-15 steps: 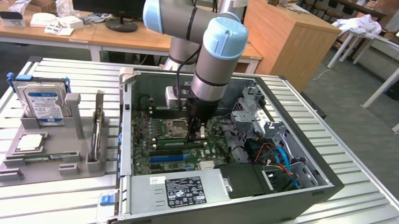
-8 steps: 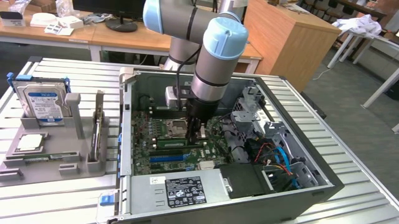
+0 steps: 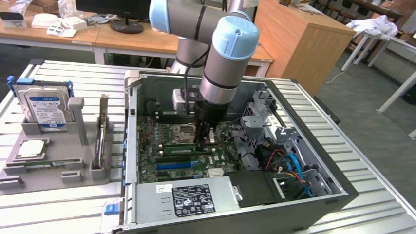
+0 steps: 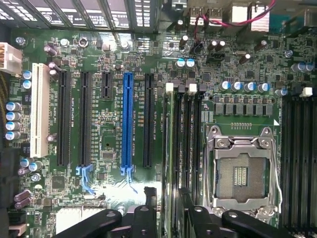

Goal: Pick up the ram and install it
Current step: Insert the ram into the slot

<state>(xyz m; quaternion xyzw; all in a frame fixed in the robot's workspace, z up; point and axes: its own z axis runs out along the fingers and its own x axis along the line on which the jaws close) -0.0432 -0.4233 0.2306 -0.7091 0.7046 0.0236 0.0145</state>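
Nearest in the exterior view: a slatted metal table (image 3: pixel 58 204) carrying an open computer case (image 3: pixel 338 192), laid flat with its inside facing up. At the case's near edge, a grey power supply (image 3: pixel 195 197) with a black label. Just beyond it, toward the exterior view's right, a tangle of blue and orange cables (image 3: pixel 293 168). On the exterior view's left, outside the case, a grey tray (image 3: pixel 39 178) with a silver hard drive (image 3: pixel 46 105) propped up at its far end.

Further in, the green motherboard (image 4: pixel 109 124), crossed by long black slots and one blue slot (image 4: pixel 127 119). Beside these, a bank of memory slots, then the processor socket (image 4: pixel 241 171) in its metal frame.

Down over that bank, the gripper (image 4: pixel 167 194), reaching in from above. Pincer open: two black fingers (image 4: pixel 147 198) spread apart, one on each side of the ram (image 4: pixel 169 144), not clamped on it. Ram standing on its long edge in the memory slot on the blue slot's side of the bank, lined up along the slot, well apart from the tray. Impossible to tell whether pressed fully home.

Above the gripper, the robot arm (image 3: pixel 224 63), grey tubes with pale blue caps, coming down from the far side of the case. Farthest back, a wooden desk (image 3: pixel 305 48).
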